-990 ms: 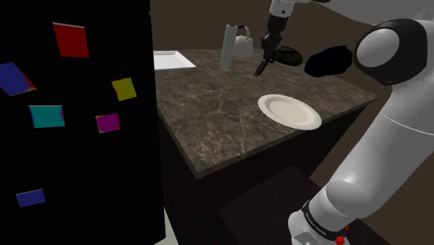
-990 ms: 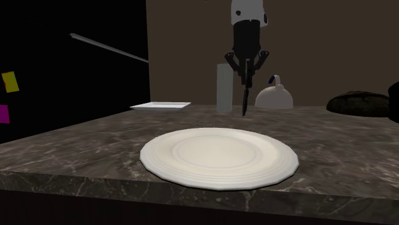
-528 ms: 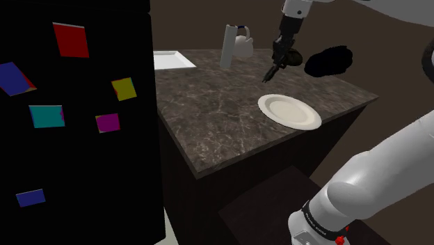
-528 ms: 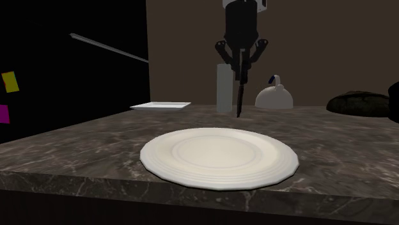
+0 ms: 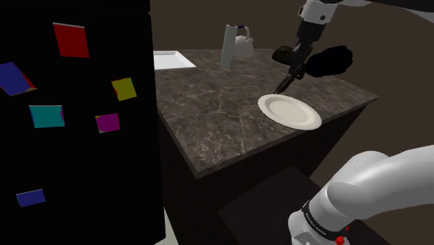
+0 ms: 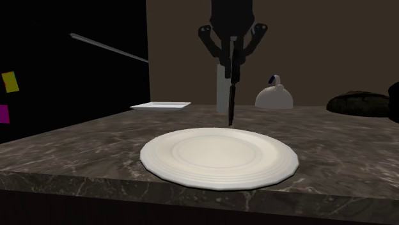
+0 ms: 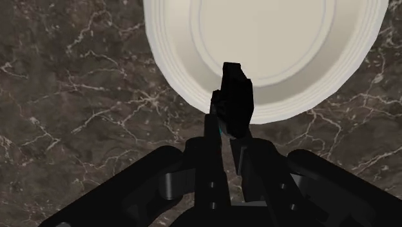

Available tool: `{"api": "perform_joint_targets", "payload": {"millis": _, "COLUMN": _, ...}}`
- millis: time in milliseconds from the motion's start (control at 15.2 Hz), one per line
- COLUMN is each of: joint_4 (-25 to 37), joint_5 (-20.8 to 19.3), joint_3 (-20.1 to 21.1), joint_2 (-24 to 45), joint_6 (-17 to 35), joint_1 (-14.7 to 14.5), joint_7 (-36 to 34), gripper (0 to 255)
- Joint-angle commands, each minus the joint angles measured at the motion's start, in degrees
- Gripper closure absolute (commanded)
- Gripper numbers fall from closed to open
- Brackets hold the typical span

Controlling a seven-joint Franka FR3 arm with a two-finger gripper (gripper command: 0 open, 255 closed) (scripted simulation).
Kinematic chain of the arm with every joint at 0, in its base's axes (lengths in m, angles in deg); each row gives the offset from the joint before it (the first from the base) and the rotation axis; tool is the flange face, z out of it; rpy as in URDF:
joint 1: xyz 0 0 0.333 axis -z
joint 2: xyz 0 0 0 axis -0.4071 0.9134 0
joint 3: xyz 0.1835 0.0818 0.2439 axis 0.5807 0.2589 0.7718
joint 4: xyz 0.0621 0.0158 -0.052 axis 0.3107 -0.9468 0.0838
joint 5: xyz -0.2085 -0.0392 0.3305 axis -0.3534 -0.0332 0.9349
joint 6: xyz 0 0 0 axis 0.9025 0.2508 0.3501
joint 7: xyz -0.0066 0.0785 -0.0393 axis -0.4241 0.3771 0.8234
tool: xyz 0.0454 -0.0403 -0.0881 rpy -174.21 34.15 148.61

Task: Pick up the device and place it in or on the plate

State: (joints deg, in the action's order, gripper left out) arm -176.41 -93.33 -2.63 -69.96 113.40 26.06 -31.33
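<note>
I read the nearest item first. The white plate (image 6: 167,163) lies flat on the dark marbled bench (image 6: 70,153), close to the bench's front edge in the second exterior view.

Just behind the plate's far rim, the device (image 6: 230,105) hangs in the air. It is a thin black stick, held nearly upright with its free tip pointing down. The gripper (image 6: 231,59) is above it, and its fingers are clamped on the device's upper end.

In the wrist view the device (image 7: 233,97) projects forward from between the fingers, and its tip lies over the plate (image 7: 270,39) at the rim. In the shoulder view the device (image 5: 284,85) slants down towards the plate (image 5: 290,111) on the side facing the back of the bench. I cannot tell how high the tip is above the plate.

Farther back on the bench stand a tall white container (image 6: 220,86) and a white kettle (image 6: 275,97). A flat white tray (image 6: 161,105) lies towards the second exterior view's left. A dark lumpy object (image 6: 361,103) rests at that view's right.
</note>
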Motion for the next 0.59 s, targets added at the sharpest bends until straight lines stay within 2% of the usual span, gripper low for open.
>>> {"api": "perform_joint_targets", "payload": {"millis": 0, "joint_4": -2.66, "joint_5": -0.13, "joint_3": 0.98, "joint_2": -4.03, "joint_6": -1.45, "joint_1": 0.11, "joint_7": -0.89, "gripper": 255}}
{"api": "perform_joint_targets", "payload": {"millis": 330, "joint_4": -8.78, "joint_5": 0.13, "joint_3": 3.34, "joint_2": -14.47, "joint_6": -5.97, "joint_1": 0.57, "joint_7": -2.65, "gripper": 255}}
{"api": "perform_joint_targets", "payload": {"millis": 528, "joint_4": -11.76, "joint_5": -0.01, "joint_3": 3.22, "joint_2": -15.43, "joint_6": -3.96, "joint_1": 0.66, "joint_7": -2.79, "gripper": 255}}
